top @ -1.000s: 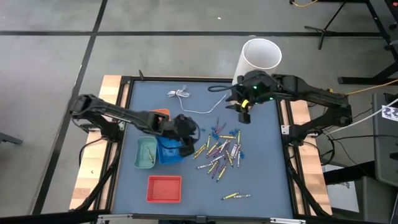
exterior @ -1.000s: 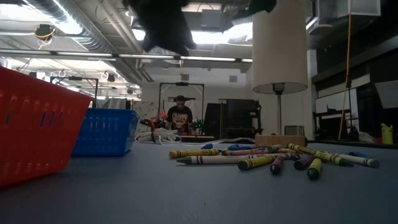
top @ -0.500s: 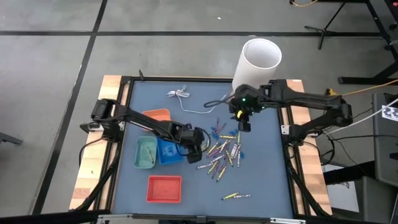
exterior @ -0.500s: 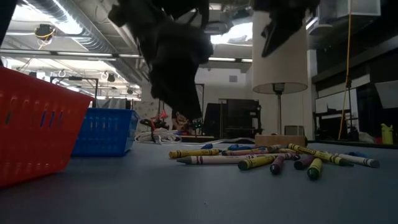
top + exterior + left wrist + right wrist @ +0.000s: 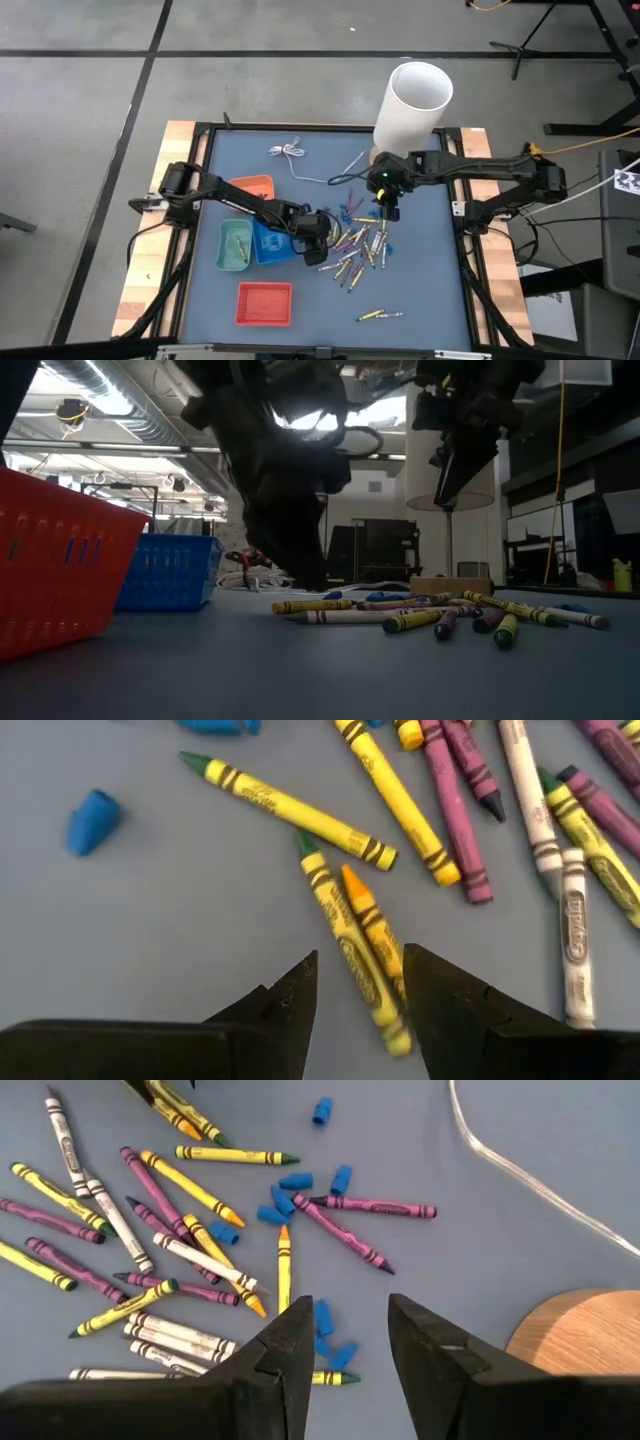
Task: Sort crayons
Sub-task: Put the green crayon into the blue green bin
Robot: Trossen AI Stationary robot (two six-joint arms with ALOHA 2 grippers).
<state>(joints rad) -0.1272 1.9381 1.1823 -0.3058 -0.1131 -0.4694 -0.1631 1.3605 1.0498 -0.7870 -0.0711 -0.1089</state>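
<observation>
— From where do you see the scene?

— One camera looks straight down on my whole table (image 5: 420, 300) from far above. One sits at table height and looks level across it into the room.

— And the near ones?

— One on each of my wrists, looking past my dark fingers (image 5: 290, 1000) at the surface. The left is very close, the right one higher.

— What is shared?

— All four show the same heap of crayons (image 5: 355, 245).

The left end effector (image 5: 358, 1005) hangs open over the gray table (image 5: 150, 910). A yellow crayon (image 5: 352, 956) and an orange crayon (image 5: 372, 923) lie between its fingers (image 5: 285, 1005). A blue bit (image 5: 92, 820) sits apart.
</observation>
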